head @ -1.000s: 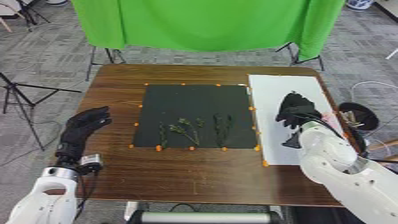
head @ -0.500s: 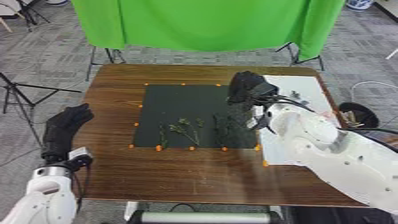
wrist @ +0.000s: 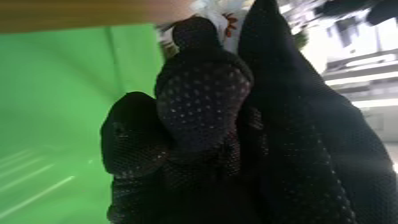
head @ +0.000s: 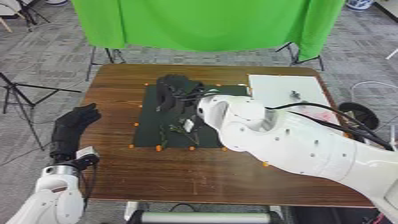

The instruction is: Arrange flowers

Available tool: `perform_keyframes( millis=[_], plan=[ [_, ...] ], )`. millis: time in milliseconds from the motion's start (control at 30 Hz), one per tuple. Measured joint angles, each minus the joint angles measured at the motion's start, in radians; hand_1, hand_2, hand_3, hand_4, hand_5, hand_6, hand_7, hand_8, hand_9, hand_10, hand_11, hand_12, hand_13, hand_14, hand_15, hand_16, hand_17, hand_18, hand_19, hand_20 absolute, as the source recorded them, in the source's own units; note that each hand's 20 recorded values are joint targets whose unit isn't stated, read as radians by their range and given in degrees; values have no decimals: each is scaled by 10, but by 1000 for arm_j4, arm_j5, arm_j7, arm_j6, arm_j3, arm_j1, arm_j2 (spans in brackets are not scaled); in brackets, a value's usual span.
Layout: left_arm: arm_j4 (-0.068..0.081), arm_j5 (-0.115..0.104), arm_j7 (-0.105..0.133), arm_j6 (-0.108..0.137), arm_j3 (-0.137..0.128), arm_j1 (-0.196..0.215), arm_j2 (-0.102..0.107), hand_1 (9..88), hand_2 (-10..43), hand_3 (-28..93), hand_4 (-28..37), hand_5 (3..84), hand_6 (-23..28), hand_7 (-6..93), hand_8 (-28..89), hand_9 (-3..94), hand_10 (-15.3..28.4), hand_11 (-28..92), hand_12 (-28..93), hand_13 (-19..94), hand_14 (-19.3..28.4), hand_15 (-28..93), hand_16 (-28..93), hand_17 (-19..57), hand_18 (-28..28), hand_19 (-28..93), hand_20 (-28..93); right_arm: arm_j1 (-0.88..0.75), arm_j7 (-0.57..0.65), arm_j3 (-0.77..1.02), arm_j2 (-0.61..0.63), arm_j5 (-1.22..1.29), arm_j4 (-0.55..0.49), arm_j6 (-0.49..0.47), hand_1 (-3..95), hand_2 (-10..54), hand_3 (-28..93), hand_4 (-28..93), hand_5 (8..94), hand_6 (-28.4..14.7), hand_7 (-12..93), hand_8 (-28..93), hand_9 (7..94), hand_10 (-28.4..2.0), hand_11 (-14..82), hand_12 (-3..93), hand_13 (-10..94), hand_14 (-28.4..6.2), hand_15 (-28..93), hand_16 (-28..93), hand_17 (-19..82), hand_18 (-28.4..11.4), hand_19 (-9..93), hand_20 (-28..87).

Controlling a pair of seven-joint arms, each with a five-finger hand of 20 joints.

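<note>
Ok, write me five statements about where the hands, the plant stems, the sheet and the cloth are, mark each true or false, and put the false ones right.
1. The right hand is over the black mat. True.
2. The white sheet lies to the left of the black mat. False: it lies to the right.
3. Green stems lie on the near part of the black mat. True.
4. The left hand is over the white sheet. False: it is at the left side of the table.
5. The cloth hanging beyond the table is green. True.
</note>
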Motion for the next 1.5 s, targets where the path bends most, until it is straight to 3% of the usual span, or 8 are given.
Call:
perform_keyframes(
  millis=[367, 533, 633, 867, 1167, 1300, 1367, 1500],
  plan=[
    [19, -11, 17, 4, 56, -38, 0, 286, 238, 646, -283, 559, -16, 174, -93, 509, 134, 189, 95, 432, 164, 235, -21, 117, 99, 99, 181, -15, -8, -40, -184, 2, 157, -47, 637, -95, 584, -141, 813, -15, 211, 69, 913, -135, 43, 348, 937, -23, 472, 313, 682, -74, 864, 414],
    [24, -19, 25, 8, 74, -55, 0, 222, 114, 670, -283, 509, 3, 161, -88, 489, 135, 190, 99, 424, 165, 235, -21, 111, 102, 101, 178, -37, -5, -43, -222, -23, 190, -69, 635, -95, 582, -143, 809, -11, 214, 66, 910, -132, 41, 346, 937, -23, 471, 315, 681, -74, 867, 412],
    [27, -21, 31, 9, 82, -64, 0, 211, 83, 675, -283, 500, 6, 160, -85, 483, 134, 190, 102, 421, 167, 233, -20, 108, 104, 99, 175, -50, -2, -45, -234, -34, 202, -80, 632, -95, 582, -144, 806, -8, 217, 64, 905, -128, 40, 345, 937, -23, 471, 317, 679, -75, 869, 412],
    [27, -24, 38, 9, 83, -66, -2, 202, 61, 684, -283, 496, 7, 162, -81, 478, 135, 191, 107, 416, 166, 232, -17, 105, 106, 98, 174, -81, -2, -31, -241, -68, 230, -101, 627, -95, 579, -153, 792, -2, 222, 57, 895, -123, 38, 341, 937, -24, 465, 323, 676, -76, 873, 409],
    [27, -29, 45, 8, 85, -66, -3, 193, 46, 685, -283, 494, 10, 164, -79, 477, 135, 193, 113, 413, 168, 230, -14, 103, 109, 99, 172, -77, 41, -29, -254, -94, 265, -115, 589, -95, 593, -131, 704, 2, 238, 56, 800, -128, 73, 306, 911, -30, 463, 343, 651, -82, 880, 409],
    [27, -36, 49, 8, 85, -66, -3, 188, 44, 686, -283, 495, 11, 164, -78, 478, 135, 193, 114, 413, 168, 230, -13, 102, 109, 100, 171, -70, 71, -29, -275, -89, 291, -150, 503, -95, 667, -148, 630, 20, 193, 1, 728, -138, 146, 212, 900, -33, 476, 331, 638, -93, 890, 410],
    [27, -38, 50, 8, 85, -66, -3, 188, 43, 686, -283, 496, 11, 164, -78, 478, 135, 194, 116, 414, 168, 230, -13, 102, 110, 100, 171, -69, 85, -27, -287, -88, 302, -167, 474, -95, 692, -149, 616, 30, 189, -79, 706, -137, 147, 196, 897, -32, 478, 328, 629, -98, 897, 412],
    [27, -38, 51, 8, 86, -66, -4, 187, 40, 687, -283, 497, 11, 166, -78, 478, 135, 198, 119, 413, 169, 232, -12, 101, 110, 101, 171, -73, 88, -12, -287, -89, 277, -195, 451, -95, 696, -147, 585, 38, 181, -98, 657, -140, 131, 194, 890, -30, 476, 327, 620, -102, 903, 413]
  ],
)
